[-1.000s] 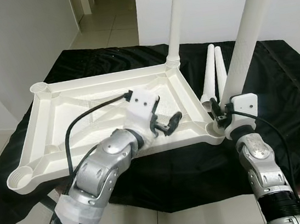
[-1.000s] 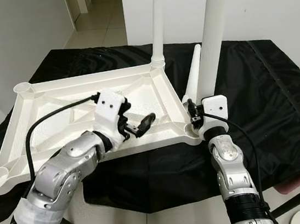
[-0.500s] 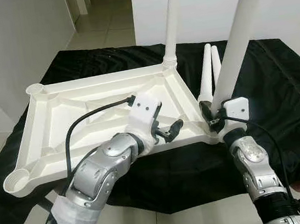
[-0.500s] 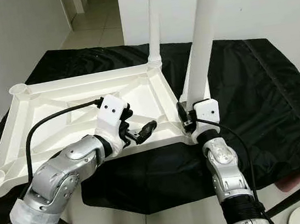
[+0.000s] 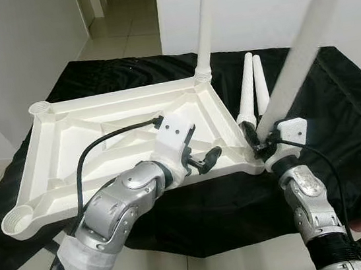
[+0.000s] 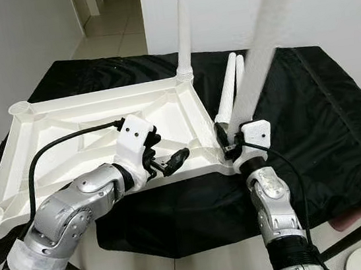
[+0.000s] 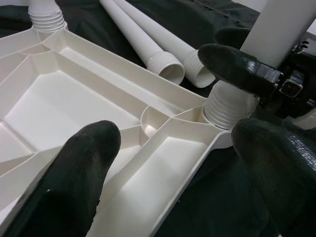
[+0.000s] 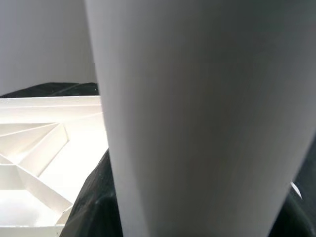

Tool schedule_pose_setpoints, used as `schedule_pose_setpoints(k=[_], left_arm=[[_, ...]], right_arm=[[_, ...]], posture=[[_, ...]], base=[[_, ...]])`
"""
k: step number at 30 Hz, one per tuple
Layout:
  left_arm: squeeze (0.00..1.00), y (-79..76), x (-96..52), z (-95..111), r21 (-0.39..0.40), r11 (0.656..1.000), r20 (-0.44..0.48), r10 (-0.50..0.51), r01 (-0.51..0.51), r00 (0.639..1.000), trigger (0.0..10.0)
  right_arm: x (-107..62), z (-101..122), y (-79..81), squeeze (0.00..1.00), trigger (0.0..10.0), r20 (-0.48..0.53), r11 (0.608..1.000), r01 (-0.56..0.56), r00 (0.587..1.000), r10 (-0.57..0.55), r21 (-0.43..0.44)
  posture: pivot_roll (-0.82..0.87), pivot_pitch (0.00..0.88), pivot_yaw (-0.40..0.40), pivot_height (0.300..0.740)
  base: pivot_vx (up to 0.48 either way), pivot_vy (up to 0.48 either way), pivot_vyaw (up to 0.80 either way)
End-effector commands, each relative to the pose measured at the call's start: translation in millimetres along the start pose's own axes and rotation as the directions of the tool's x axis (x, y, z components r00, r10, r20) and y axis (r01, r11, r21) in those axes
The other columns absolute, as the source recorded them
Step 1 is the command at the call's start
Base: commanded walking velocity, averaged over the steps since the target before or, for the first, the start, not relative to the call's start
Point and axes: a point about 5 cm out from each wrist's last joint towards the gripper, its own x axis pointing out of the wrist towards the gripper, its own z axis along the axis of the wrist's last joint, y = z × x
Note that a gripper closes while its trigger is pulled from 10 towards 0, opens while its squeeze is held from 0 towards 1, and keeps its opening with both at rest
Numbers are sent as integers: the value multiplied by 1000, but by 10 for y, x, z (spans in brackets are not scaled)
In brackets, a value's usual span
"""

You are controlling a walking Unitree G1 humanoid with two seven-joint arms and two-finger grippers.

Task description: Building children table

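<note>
Right gripper (image 5: 259, 143) clamps tilted white leg (image 5: 303, 52) just above its threaded base at near right corner of upturned white tabletop (image 5: 87, 137) on black cloth (image 5: 337, 108). Left gripper (image 5: 205, 160) open over near rim. Far-corner leg (image 5: 203, 19) upright; two spare legs (image 5: 252, 89) lie beside tabletop.
</note>
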Motion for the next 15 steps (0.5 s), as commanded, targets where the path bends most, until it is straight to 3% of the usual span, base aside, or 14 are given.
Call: schedule_pose_setpoints(k=[1, 15], left_arm=[[0, -139, -5, 45, 22, 974, -1, -224, 224, 975, 10000], [0, -144, -21, 49, 25, 975, -7, -222, 223, 975, 10000]], right_arm=[[-77, -243, 48, 0, 10000, -130, 998, -1, 992, 9, 56], [-22, -360, 99, 0, 10000, -244, 992, 27, 970, 4, 124]], posture=[[7, 33, 28, 740], [14, 27, 23, 740]], base=[[0, 0, 0], [0, 0, 0]])
